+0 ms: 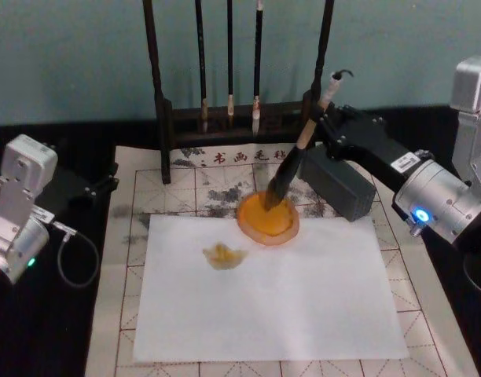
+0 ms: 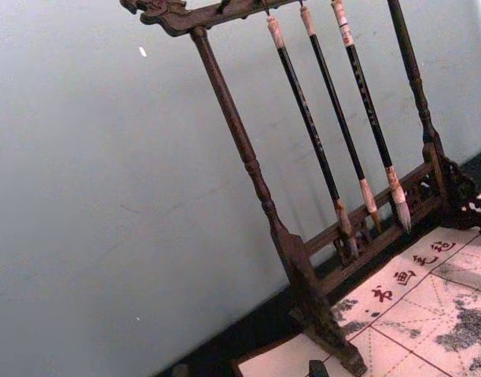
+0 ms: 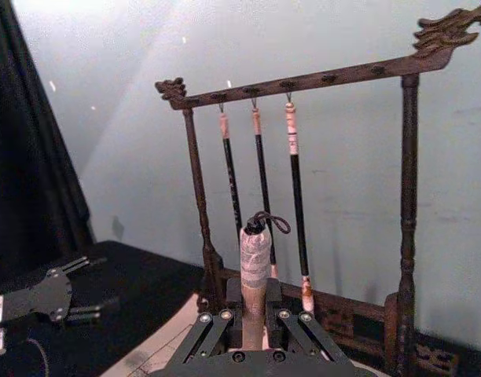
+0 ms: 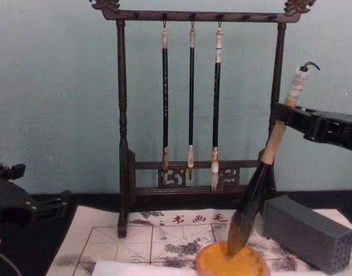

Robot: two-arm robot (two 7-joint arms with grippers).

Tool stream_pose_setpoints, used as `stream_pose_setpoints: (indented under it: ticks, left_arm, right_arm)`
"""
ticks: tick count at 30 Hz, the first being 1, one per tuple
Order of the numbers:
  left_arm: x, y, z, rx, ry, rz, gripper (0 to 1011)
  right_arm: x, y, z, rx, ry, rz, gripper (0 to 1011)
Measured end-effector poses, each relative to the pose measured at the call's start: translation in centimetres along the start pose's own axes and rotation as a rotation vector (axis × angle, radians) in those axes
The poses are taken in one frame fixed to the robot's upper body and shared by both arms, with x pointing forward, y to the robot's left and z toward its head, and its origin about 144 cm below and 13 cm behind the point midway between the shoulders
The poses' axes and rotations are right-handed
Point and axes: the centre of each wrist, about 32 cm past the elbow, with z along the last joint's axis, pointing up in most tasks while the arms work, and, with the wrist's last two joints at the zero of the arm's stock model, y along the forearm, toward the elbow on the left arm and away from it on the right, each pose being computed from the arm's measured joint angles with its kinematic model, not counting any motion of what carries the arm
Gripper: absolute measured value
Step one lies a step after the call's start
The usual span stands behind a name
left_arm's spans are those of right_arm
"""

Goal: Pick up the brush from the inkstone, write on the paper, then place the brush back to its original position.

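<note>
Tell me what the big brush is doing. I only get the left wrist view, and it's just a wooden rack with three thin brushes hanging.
Observer: The right end effector holds the big brush tilted, with its bristles in the orange dish.
Operator: Anything on the paper?
Observer: The white paper has one yellowish smudge near the dish.
Operator: And the arm carrying my camera?
Observer: The left end effector sits parked off to the left, beside the mat.
</note>
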Motion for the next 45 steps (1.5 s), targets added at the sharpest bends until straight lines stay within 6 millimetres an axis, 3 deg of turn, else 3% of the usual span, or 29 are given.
stream_pose_setpoints:
  ticks: [45]
  left_arm:
    - [0.0,0.0,0.0,0.0,0.0,0.0,1001]
  right_arm:
    - [0.66,-0.95,0.69,0.002,-0.124,0.135,185]
